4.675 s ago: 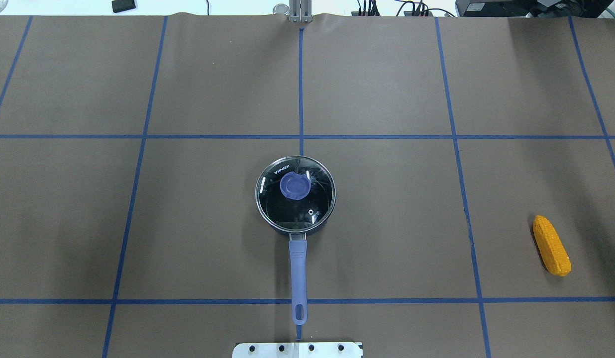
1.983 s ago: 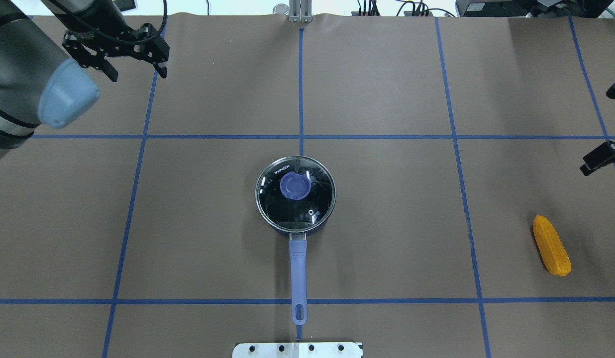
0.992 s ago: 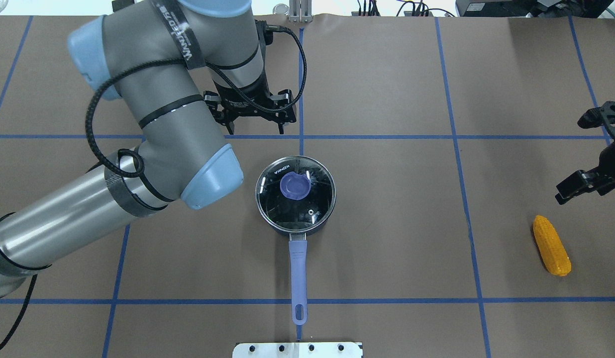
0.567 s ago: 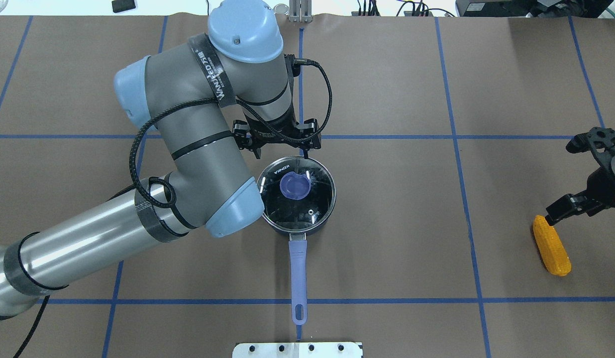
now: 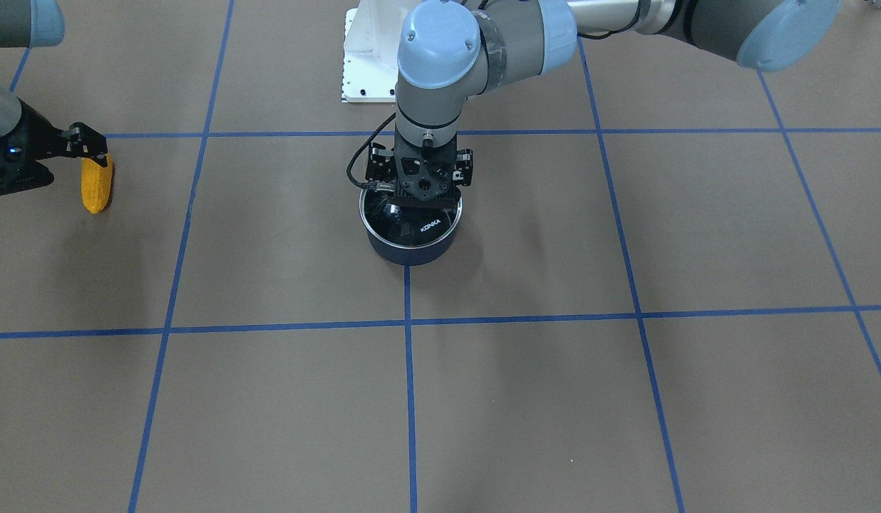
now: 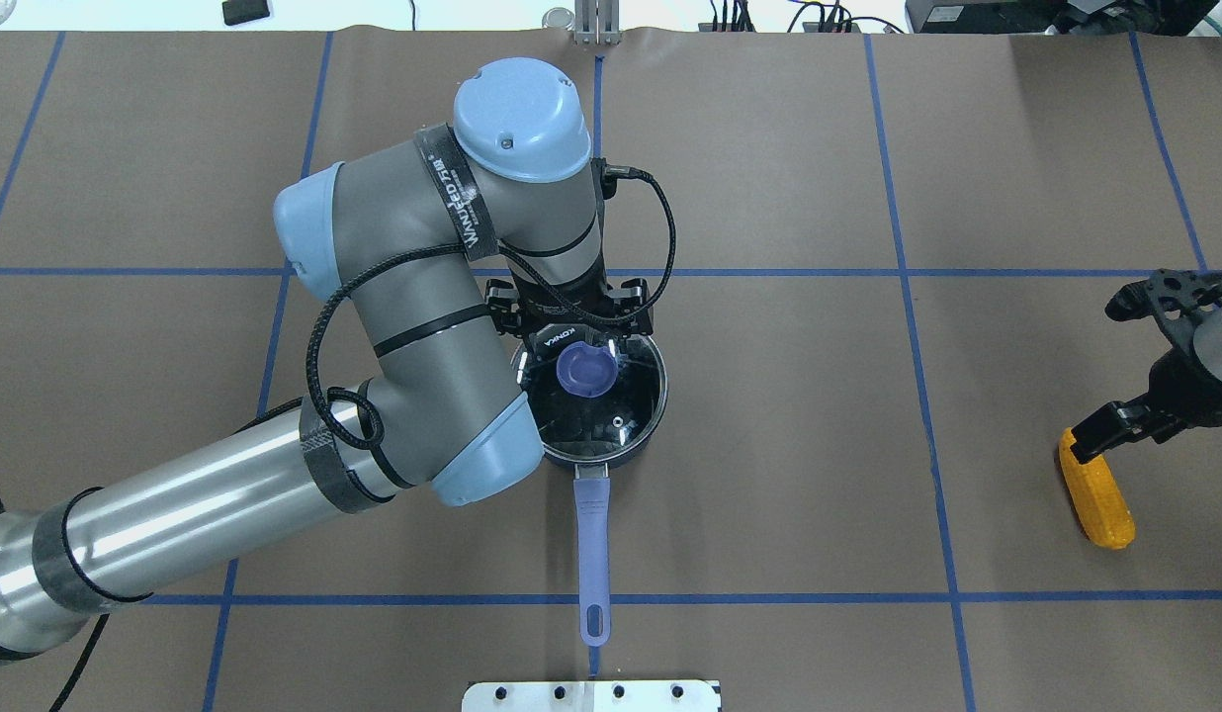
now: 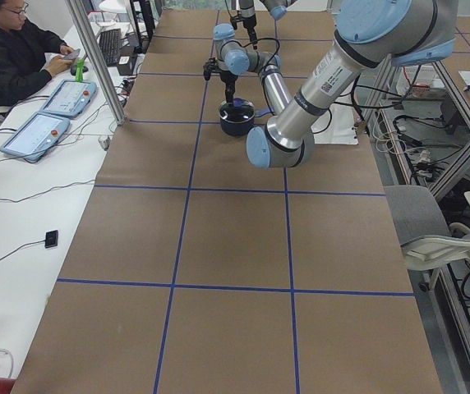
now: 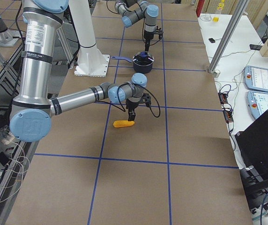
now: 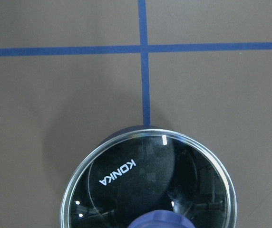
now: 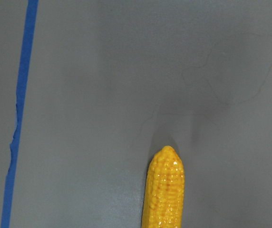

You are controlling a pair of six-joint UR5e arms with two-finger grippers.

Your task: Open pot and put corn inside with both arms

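Note:
The dark navy pot stands mid-table with its glass lid on it and its purple-blue handle pointing at the robot. My left gripper is open and hovers over the lid's far edge, just beyond the purple knob. The left wrist view shows the lid close below. The corn lies flat at the right. My right gripper is open above the corn's far tip, one finger over it. The right wrist view shows the corn's tip. The front view shows the pot and the corn.
Blue tape lines divide the brown table cover into squares. The white base plate sits at the near edge behind the pot handle. An operator and tablets sit beside the table on the left side view.
My left arm swept in from the far left to above the pot lid. My right gripper came in from the right edge to over the corn's far tip. Pot and corn stayed put.

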